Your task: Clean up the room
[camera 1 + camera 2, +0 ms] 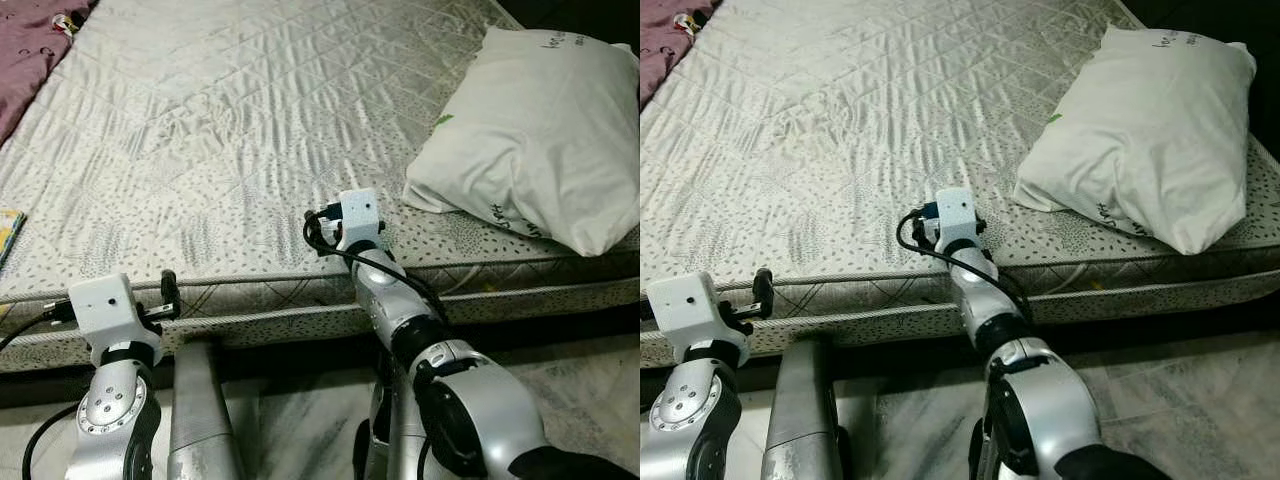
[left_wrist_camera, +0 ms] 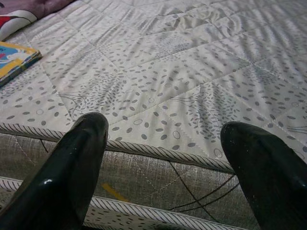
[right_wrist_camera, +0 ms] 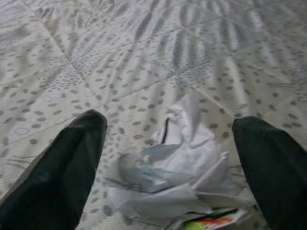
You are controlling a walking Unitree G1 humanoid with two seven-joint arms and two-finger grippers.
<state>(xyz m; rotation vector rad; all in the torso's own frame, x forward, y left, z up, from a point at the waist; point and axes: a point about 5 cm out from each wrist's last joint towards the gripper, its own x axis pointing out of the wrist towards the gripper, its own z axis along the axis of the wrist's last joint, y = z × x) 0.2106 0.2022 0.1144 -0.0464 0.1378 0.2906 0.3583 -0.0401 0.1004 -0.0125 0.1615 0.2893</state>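
**At the mattress edge, both pincers spread, wrapper under the right one**

One mattress (image 1: 250, 120), quilted, pale with a grey dotted print, takes most of what my head sees. Its near edge runs across in front of me, piped seam over a grey side band. Broad bare quilt lies between my arms and the far side.

One white pillow (image 1: 535, 135) sits on the mattress to my right, at the near corner, printed text on its cover too small to read. A maroon cloth (image 1: 35, 45) lies along the far left border of the mattress.

Pale marbled floor (image 1: 1200, 400) runs below the mattress side on my right.

Two arms are up. My right gripper (image 3: 168, 158) reaches over the near edge onto the quilt, just left of the pillow; its fingers (image 3: 62, 167) stand wide apart with nothing between them gripped. My left gripper (image 2: 163, 158) hangs at the mattress edge, fingers (image 2: 72, 167) likewise wide, holding nothing.

Right wrist view adds one thing the head views hide behind my wrist: a crumpled white plastic wrapper (image 3: 168, 177) lying on the quilt between the spread fingers, with a strip of green and orange print at its near end. Whether the fingers touch it I cannot tell.

Left wrist view adds one colourful book (image 2: 14, 60), yellow and blue cover, flat near the left border; the head view catches a sliver of it.
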